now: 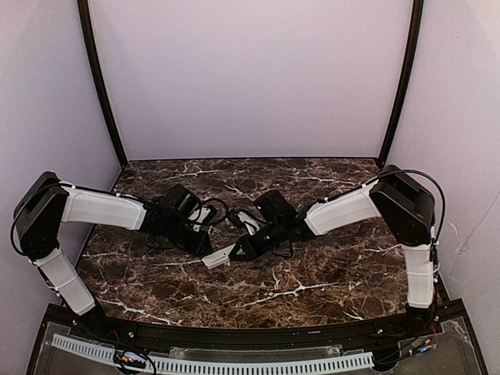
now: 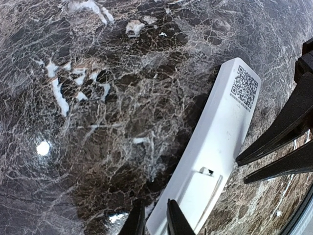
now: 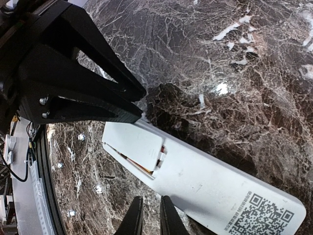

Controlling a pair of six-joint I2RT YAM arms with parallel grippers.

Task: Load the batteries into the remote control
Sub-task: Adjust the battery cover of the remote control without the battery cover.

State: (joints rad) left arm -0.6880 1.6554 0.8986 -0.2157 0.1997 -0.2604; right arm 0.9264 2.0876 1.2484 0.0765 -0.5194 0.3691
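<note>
The white remote control (image 1: 220, 257) lies face down on the marble table between both grippers. In the left wrist view the remote (image 2: 220, 132) shows a QR label (image 2: 243, 88) and its battery cover (image 2: 198, 196). In the right wrist view the cover (image 3: 134, 144) sits slightly ajar on the remote (image 3: 205, 181). A sliver of orange-red battery (image 3: 139, 166) shows in the gap; the rest is hidden. My left gripper (image 2: 155, 223) is shut and empty at the remote's cover end. My right gripper (image 3: 148, 218) is shut and empty beside the remote's long edge.
Black cables (image 1: 226, 215) loop over the wrists of the arms. The left gripper's black fingers (image 3: 88, 93) fill the upper left of the right wrist view. A black rail (image 1: 234, 332) runs along the table's near edge. Purple walls close in the back and both sides.
</note>
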